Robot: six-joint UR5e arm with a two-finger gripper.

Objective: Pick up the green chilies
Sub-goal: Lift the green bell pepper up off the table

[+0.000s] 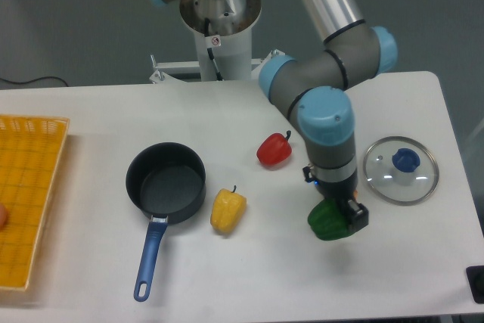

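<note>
The green chilies [324, 222] are one glossy dark-green bell pepper at the front right of the white table. My gripper [338, 219] holds it from above. One black finger [358, 217] presses on its right side, and the other finger is hidden behind the pepper. The jaws look closed around the pepper. I cannot tell whether it rests on the table or hangs above it.
A red bell pepper [274, 150] lies just left of the arm. A yellow bell pepper [228, 211] lies next to a black pot with a blue handle [165, 181]. A glass lid with a blue knob [401, 169] lies to the right. An orange basket [26, 194] is at the left edge.
</note>
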